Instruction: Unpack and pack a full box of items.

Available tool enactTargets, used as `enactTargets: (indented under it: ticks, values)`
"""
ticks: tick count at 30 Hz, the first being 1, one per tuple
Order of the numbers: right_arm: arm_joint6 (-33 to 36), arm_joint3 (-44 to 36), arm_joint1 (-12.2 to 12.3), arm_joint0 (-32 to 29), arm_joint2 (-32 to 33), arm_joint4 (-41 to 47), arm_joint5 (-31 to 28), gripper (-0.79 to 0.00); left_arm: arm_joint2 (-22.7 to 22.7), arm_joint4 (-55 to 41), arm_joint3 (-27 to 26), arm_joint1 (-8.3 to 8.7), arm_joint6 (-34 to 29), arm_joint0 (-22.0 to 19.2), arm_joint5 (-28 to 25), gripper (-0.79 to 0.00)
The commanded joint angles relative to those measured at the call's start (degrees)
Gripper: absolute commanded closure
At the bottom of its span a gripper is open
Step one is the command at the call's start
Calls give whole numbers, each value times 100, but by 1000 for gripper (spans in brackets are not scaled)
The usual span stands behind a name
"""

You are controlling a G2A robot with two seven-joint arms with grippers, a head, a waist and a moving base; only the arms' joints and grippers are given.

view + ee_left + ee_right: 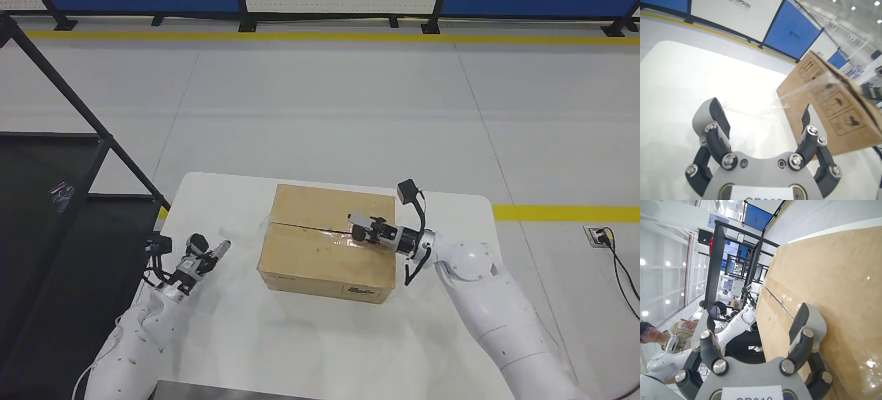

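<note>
left wrist: box [831, 98] side pictograms [846, 121] | right tool [755, 311] over taped seam [776, 298]

I'm looking down on a white table [300, 340] with rounded corners. A single brown cardboard box [325, 243] sits directly on it, about midway across and close to the far edge. Its flaps are closed, and clear tape [335, 230] runs along the top seam.

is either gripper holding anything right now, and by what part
Nothing is held. The left gripper is open over the table beside the box; the right gripper is open over the box's taped top seam.
</note>
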Motion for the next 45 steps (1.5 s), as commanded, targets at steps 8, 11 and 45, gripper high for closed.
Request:
enactTargets:
  ticks: [8, 11, 45]
  values:
    - [12, 148, -24, 80, -65, 18, -82, -785, -243, -1567, -186, 38, -1088, 45, -494, -785]
    - [11, 187, -23, 69, -59, 39, -138, -785, -244, -1604, -233, 36, -1091, 85, -486, -785]
    - [83, 492, -74, 259, -177, 130, -198, -785, 454, -7234, -862, -277, -5601, -465, 3969, -785]
